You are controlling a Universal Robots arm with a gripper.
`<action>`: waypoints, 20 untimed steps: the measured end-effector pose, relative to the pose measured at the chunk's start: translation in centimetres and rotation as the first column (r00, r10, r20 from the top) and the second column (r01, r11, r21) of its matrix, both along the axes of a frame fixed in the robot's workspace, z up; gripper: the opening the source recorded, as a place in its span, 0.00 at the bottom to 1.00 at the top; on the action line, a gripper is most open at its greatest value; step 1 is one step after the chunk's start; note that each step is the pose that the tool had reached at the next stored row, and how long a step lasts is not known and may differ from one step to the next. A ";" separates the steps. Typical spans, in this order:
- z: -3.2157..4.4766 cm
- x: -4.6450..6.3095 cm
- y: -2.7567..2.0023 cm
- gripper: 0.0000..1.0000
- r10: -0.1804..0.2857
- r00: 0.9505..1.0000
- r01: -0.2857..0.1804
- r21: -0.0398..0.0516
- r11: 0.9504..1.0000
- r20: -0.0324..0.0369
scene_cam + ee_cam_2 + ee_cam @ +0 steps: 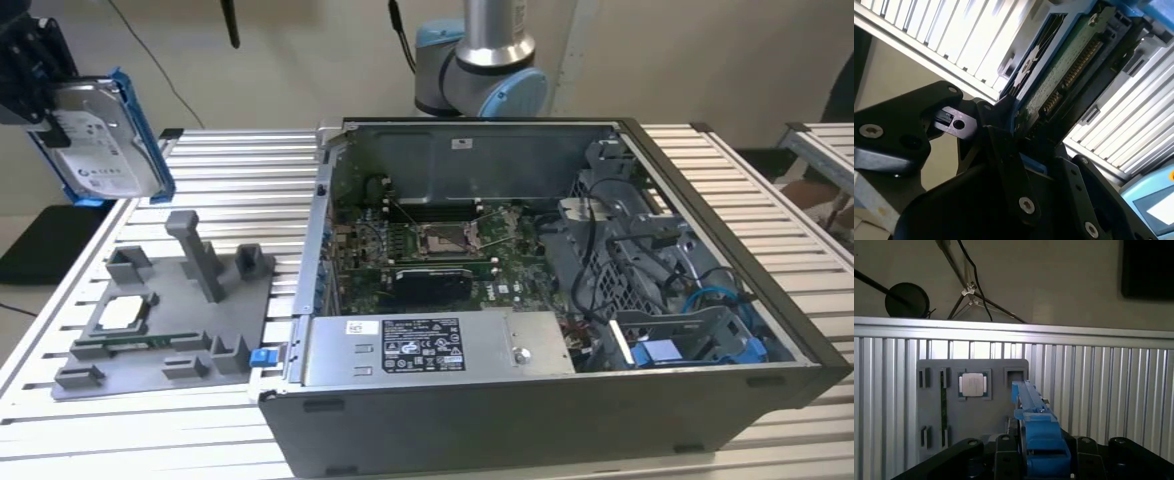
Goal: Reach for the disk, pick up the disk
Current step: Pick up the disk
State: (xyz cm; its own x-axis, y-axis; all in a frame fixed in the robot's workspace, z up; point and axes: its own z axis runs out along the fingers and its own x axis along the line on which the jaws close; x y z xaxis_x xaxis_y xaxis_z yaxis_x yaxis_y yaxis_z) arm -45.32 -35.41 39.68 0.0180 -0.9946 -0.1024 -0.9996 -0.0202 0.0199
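The jaws are clenched on the disk (96,135), holding it upright in the air above the slatted counter (234,170) at the exterior view's left. On the counter nearby lies a grey tray (187,325) with a small square chip (120,310), beside an open computer case (534,425)

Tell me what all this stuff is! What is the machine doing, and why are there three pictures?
It is a robot arm with a gripper, a kind of pinching hand. One picture comes from a camera standing off to the side. The other two come from cameras riding near the arm's wrist. On the slatted metal table sit an open computer case and a grey holder tray with a small square chip in it. The gripper is pinched shut on the disk, a hard drive in a blue frame, and holds it in the air.
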 end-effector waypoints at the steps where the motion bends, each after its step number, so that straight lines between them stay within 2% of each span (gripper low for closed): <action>1: 0.13 0.0 0.00 0.00 0.000 1.000 0.000 0.000 1.000 0.000; 11: 1.98 0.0 -0.04 0.00 0.000 1.000 0.000 0.000 1.000 0.001; 20: 3.94 0.0 -0.05 0.00 0.000 1.000 0.000 0.000 1.000 0.008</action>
State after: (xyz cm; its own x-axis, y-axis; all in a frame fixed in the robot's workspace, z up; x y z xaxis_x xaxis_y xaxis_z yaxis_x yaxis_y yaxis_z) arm -45.32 -35.47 43.62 0.0188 -0.9946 -0.1021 -0.9997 -0.0202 0.0124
